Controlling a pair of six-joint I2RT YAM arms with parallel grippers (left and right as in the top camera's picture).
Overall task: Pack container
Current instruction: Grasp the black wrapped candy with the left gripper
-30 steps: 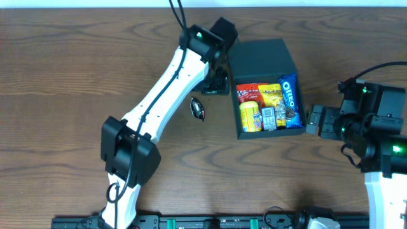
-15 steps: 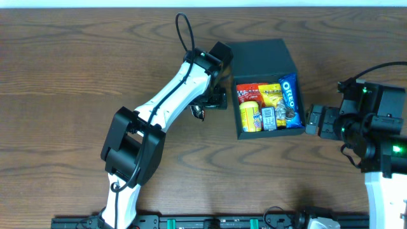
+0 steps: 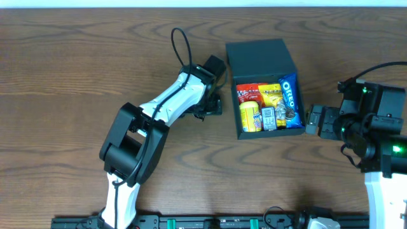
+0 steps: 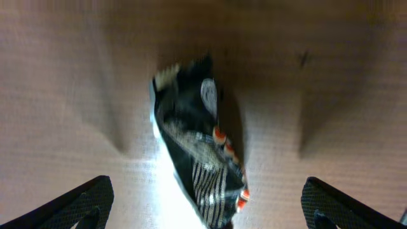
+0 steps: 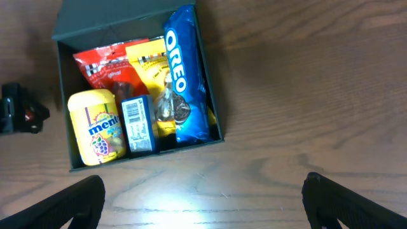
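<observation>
On the wooden table [image 3: 63, 76], the container [image 3: 257, 57] sits right of centre in the overhead view, lid thrown back so its snacks [image 5: 127, 114] are reachable from above. Just left of it the left gripper [image 3: 208, 108] hangs over a small dark packet [image 4: 197, 159], jaws spread wide to either side and grasping nothing, apparently poised to pick it. The right gripper [image 3: 316, 121] rests released beside the container's right edge, likely keeping clear.
</observation>
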